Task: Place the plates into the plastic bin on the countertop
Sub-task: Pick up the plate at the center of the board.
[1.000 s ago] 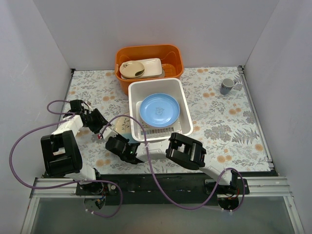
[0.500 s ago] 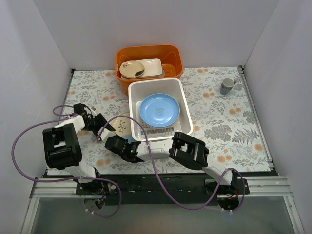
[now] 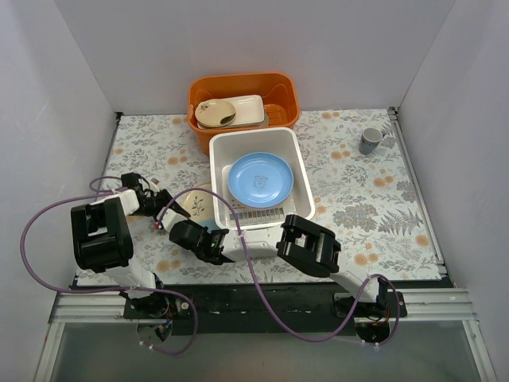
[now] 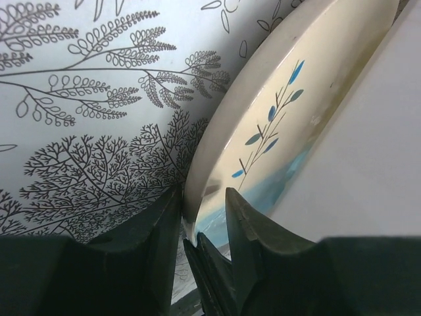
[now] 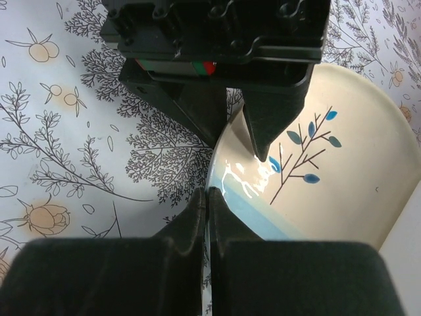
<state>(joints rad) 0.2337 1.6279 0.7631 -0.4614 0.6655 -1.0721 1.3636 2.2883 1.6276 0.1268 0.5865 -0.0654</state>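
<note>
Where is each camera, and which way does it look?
Top: fixed above and behind, looking down on the countertop, bin and blue plate; both arms show.
Left wrist: on the left arm, looking along the left gripper, which straddles the rim of the cream plate.
Right wrist: on the right arm, facing the left gripper across that plate; the shut right gripper shows.
Both wrist views share the cream plate.

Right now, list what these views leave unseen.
- Right wrist view: the fingers of the right end effector meet at the rim of the cream plate; any pinch is hidden.
- Top view: both arms cover part of that plate.
- Wrist views: the blue band under its rim, glaze or second plate, unclear.
- Top view: the light blue plate hides the middle of the plastic bin.
</note>
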